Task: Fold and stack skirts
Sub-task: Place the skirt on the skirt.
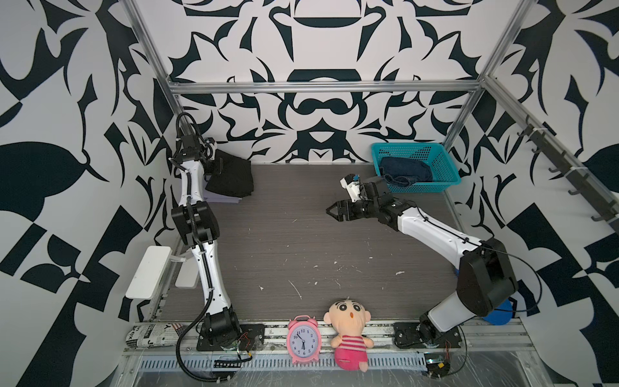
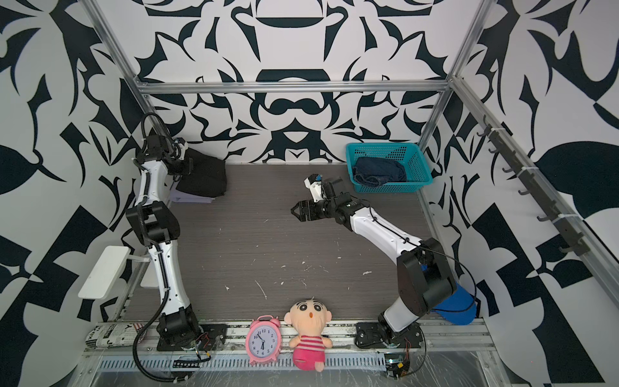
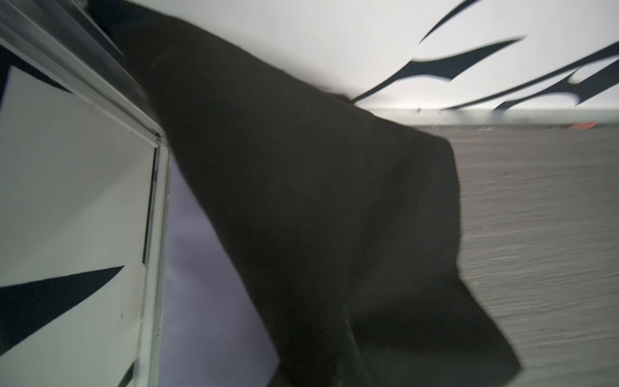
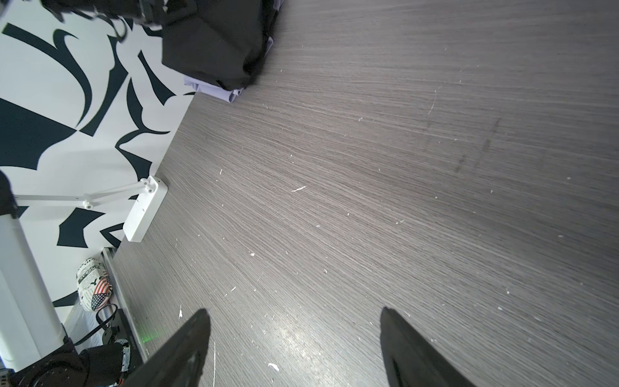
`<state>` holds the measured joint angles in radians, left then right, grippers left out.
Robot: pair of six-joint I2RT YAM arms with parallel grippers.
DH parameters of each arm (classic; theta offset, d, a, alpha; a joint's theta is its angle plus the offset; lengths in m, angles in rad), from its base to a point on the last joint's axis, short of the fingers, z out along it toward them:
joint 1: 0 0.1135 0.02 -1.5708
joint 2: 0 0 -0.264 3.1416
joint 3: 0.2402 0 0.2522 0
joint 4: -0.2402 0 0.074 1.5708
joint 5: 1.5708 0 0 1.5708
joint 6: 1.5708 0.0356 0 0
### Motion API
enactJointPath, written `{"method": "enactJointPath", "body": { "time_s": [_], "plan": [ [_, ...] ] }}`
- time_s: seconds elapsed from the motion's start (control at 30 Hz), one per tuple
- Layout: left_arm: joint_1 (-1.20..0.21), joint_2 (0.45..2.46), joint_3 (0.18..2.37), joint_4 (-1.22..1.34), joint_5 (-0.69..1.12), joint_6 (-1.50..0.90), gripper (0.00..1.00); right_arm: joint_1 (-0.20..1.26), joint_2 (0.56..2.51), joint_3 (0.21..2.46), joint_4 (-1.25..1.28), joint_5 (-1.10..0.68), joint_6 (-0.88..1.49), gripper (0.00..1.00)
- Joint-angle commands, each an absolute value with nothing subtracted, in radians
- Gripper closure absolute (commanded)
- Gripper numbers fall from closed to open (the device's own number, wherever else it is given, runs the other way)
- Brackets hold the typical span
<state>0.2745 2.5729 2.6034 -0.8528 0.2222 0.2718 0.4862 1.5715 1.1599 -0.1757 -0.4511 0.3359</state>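
Left claw (image 1: 218, 167), clamped on the black skirt (image 1: 236, 179), drapes it over the lavender skirt (image 1: 223, 200) just beneath, apparently stacking; right claw (image 1: 330, 211) hangs open and empty, the denim skirt (image 1: 405, 171) behind it in the basket (image 1: 428, 188), likely next.

Robot test cell in a lab. Workspace is boxed in by an aluminium extrusion frame (image 1: 321, 87) and printed black-and-white patterned panels (image 1: 60, 187). Left arm (image 1: 209, 268) and right arm (image 1: 432, 231) are mounted on a slotted rail (image 1: 378, 330) along the front of a scratched grey wood-grain table (image 1: 301, 234). Bare wiring (image 1: 438, 363) is left exposed at the bases. A pink clock (image 1: 303, 340) and plush doll (image 1: 350, 335) are laid on the rail.
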Motion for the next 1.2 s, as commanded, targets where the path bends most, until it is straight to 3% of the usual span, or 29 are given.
{"method": "enactJointPath", "body": {
  "time_s": [0.0,0.43,0.47,0.6,0.63,0.77,1.17],
  "plan": [
    [0.287,2.582,2.589,-0.837,0.188,0.367,1.00,0.490,1.538,1.151,-0.172,-0.437,0.325,0.17],
    [0.320,2.640,2.631,-0.775,0.173,0.446,1.00,0.496,1.516,1.144,-0.191,-0.445,0.362,0.18],
    [0.320,2.640,2.628,-0.764,0.164,0.449,0.96,0.498,1.513,1.144,-0.192,-0.444,0.364,0.18],
    [0.316,2.615,2.582,-0.697,0.133,0.454,0.04,0.506,1.503,1.144,-0.197,-0.440,0.367,0.18],
    [0.311,2.608,2.571,-0.677,0.104,0.463,0.01,0.508,1.504,1.146,-0.198,-0.439,0.368,0.18],
    [0.271,2.570,2.565,-0.631,-0.036,0.501,0.01,0.514,1.497,1.145,-0.198,-0.442,0.372,0.18],
    [0.132,2.337,2.539,-0.562,-0.136,0.522,0.01,0.516,1.467,1.134,-0.185,-0.451,0.347,0.18]
  ]
}}
